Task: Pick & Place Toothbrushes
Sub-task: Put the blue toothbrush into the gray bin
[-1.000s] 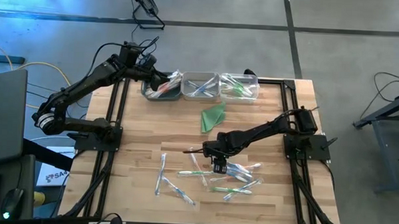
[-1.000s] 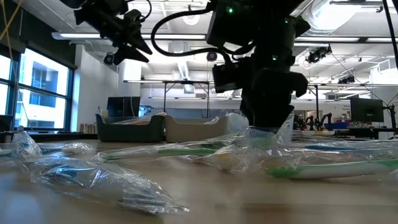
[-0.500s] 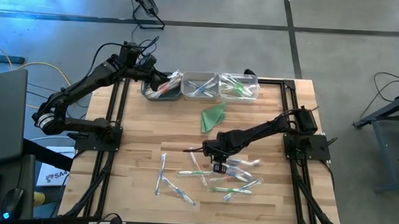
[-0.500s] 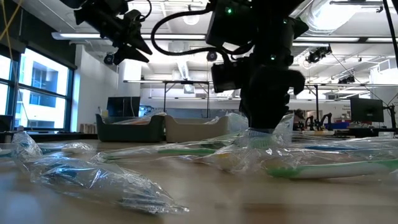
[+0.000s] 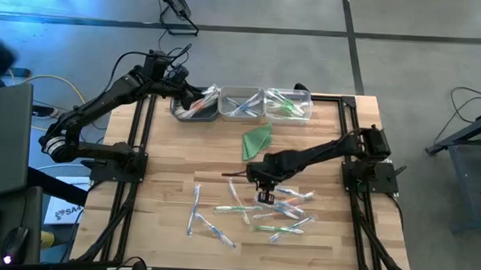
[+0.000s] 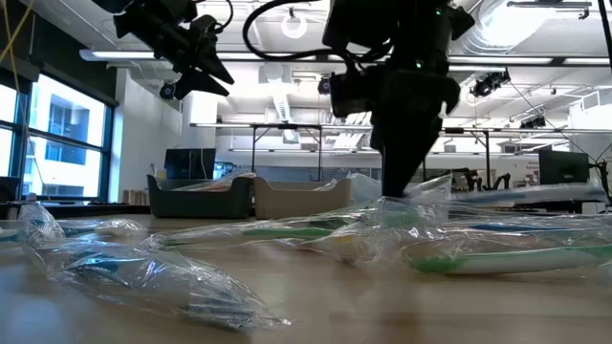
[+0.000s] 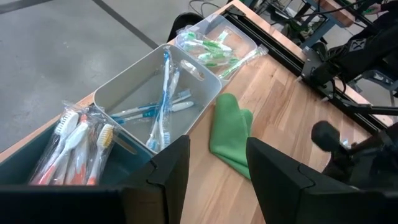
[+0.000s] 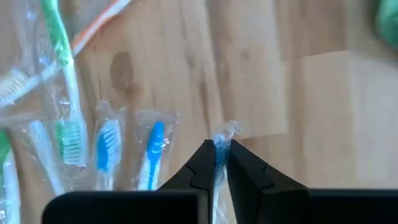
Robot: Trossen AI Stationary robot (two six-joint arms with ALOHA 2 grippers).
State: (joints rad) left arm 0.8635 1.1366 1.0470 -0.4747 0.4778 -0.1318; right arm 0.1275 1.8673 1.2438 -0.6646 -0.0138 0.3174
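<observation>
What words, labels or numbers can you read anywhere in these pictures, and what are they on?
No whole word can be read with certainty.
White sign on the floor by the table's left edge, high view: printed letters beginning 'SA', the rest not readable.
Toothbrush wrappers, right wrist view: no print visible.
Bins, left wrist view: no labels.

Bare wood lies open along the left edge of the bench (image 5: pixel 155 160) and across its middle. The three bins (image 5: pixel 241 104) line the far edge, with the green cloth (image 5: pixel 256 140) just in front. Wrapped toothbrushes (image 5: pixel 246 211) clutter the near middle, below the right gripper (image 5: pixel 264 196).
</observation>
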